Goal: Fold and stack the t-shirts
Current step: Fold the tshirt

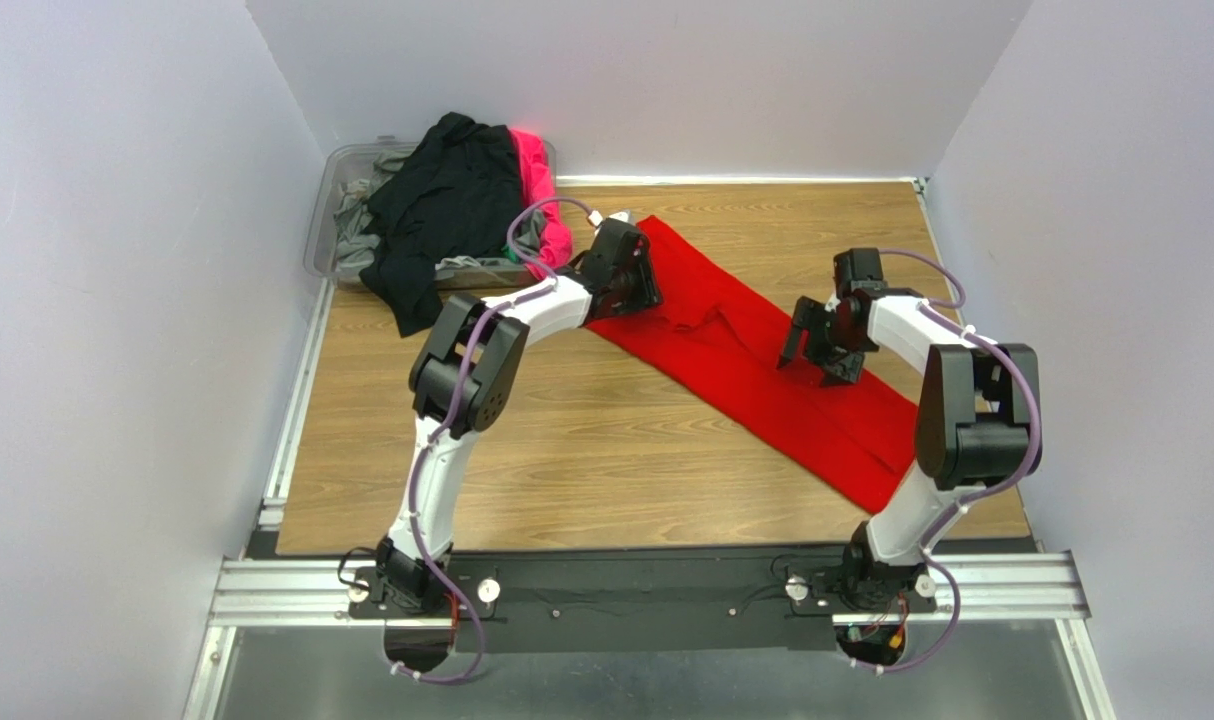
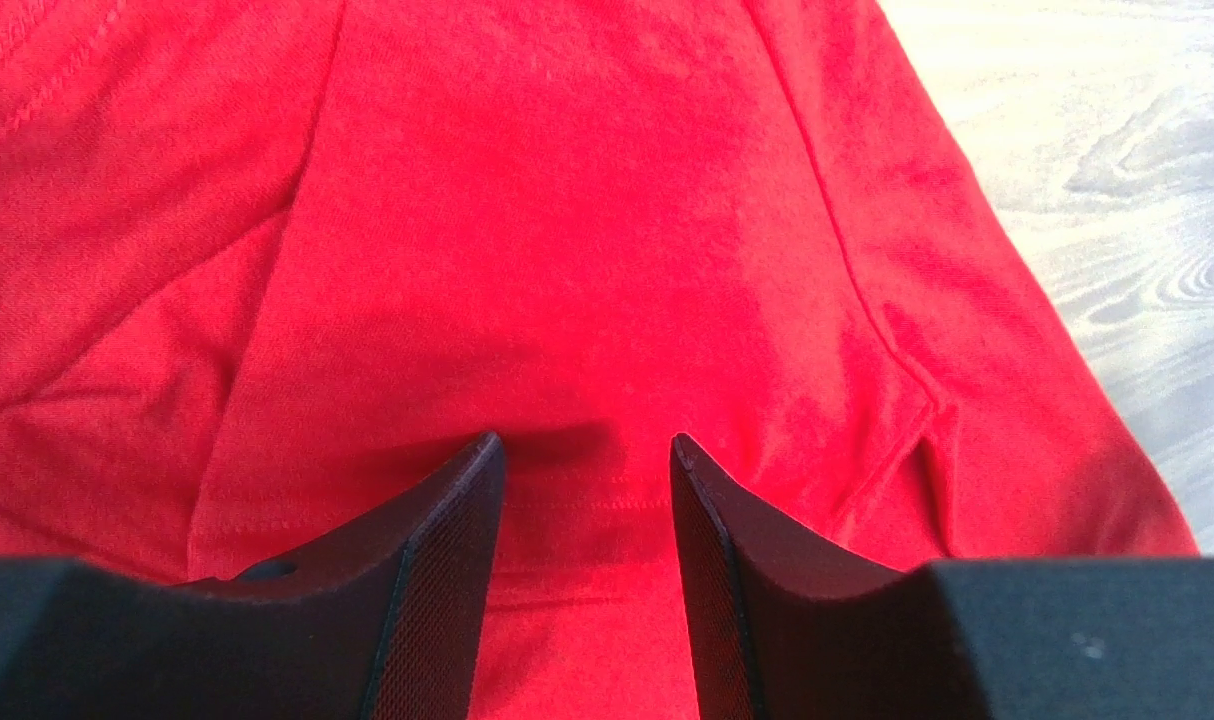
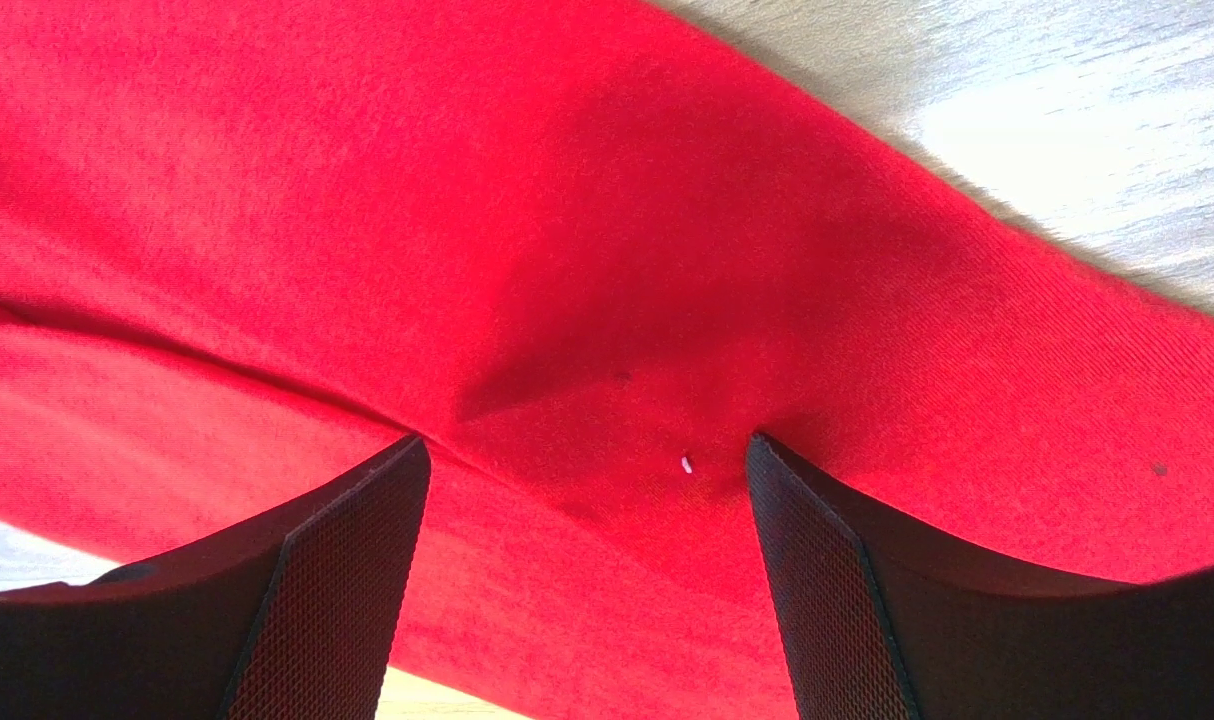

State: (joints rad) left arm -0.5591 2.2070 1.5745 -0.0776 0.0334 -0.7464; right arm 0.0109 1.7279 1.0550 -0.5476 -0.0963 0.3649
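Left gripper [image 2: 583, 450]: jaws about half apart, tips set down on the red t-shirt [image 2: 568, 225] beside a stitched hem. Cloth lies between the tips, but no pinch shows.
Right gripper [image 3: 586, 450]: jaws spread wide, tips pressed into the red cloth, which puckers between them. Nothing is clamped.
Red t-shirt, place: it lies on the table [image 1: 568, 435] as a long narrow band, running from far centre down to near right. The left gripper is at its far end and the right gripper is at mid-length on its right edge.
Other shirts: a black shirt [image 1: 448, 195], a pink shirt [image 1: 535, 173] and a grey shirt [image 1: 355, 225] are heaped in the bin [image 1: 328, 210] at far left.
Progress: the red one looks narrowed lengthwise. The cross folds are probably left to do. No stack shows on the table, and the heap is untouched, so the task looks early.
Top view only: the whole band, the bin, and both arms' positions.
Wrist views only: the gap between the jaws, the contact with the cloth, and the hem and creases under each tip.
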